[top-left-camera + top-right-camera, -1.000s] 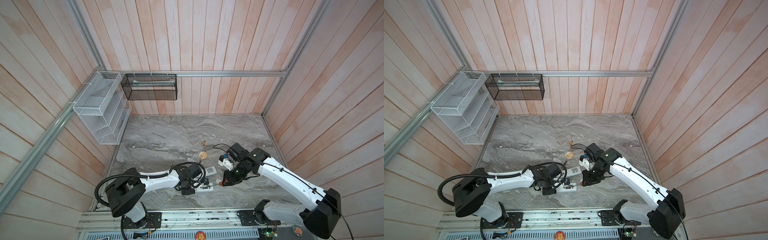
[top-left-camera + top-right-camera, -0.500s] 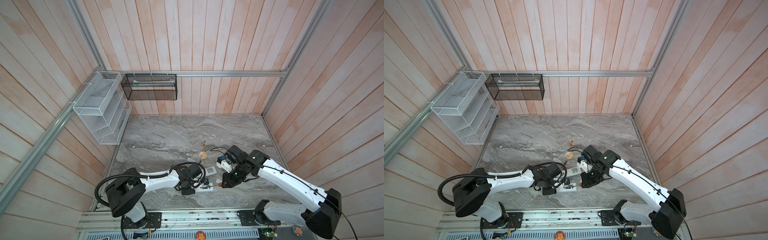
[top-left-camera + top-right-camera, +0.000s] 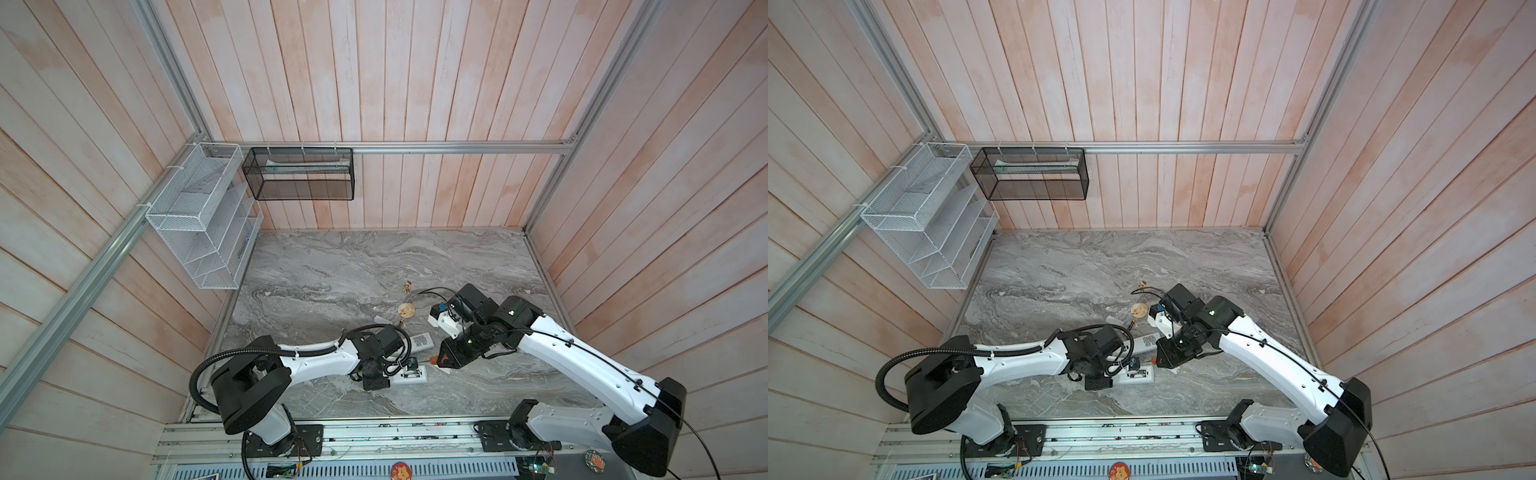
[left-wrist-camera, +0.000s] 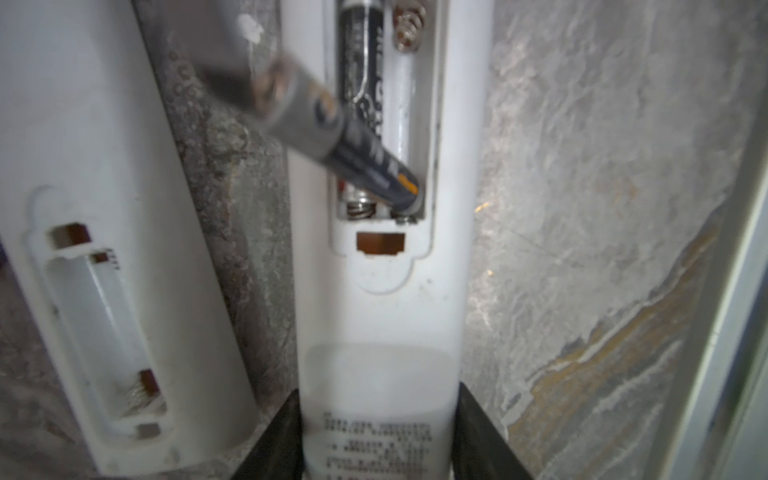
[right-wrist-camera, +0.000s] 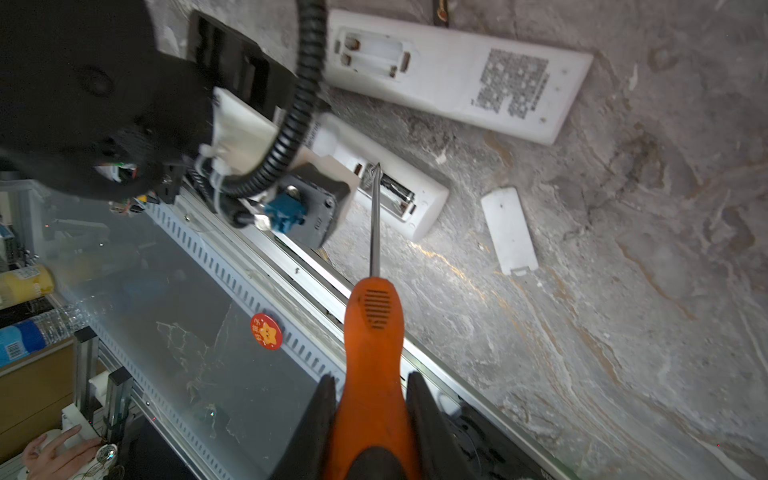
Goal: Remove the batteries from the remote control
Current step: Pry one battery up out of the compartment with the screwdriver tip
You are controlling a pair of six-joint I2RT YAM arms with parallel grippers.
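My left pincer [image 4: 380,440] is clamped on the remote [image 4: 382,316]. Its black fingers [image 4: 274,444] press the two long sides, and the remote lies back-up on the tabletop [image 3: 332,270], toward the front rail. The battery bay is uncovered, and both batteries are there. The flat battery [image 4: 353,50] lies seated in its slot. The tilted battery [image 4: 345,141] beside it has its gold-orange end down by the springs and its other end lifted out of the bay, blurred close to the lens.

My right pincer [image 5: 370,382] is pressed together on the orange handle of the screwdriver [image 5: 374,324]. The shaft points into that bay, with its tip at the end nearest my left pincer. I cannot tell whether the tip touches a battery.

The other remote [image 5: 457,75] lies back-up just beside the first, on the side away from the rail, and its bay shows only bare contacts. A white cover plate [image 5: 509,230] lies flat on the tabletop near the free end of the held remote, not touching it.
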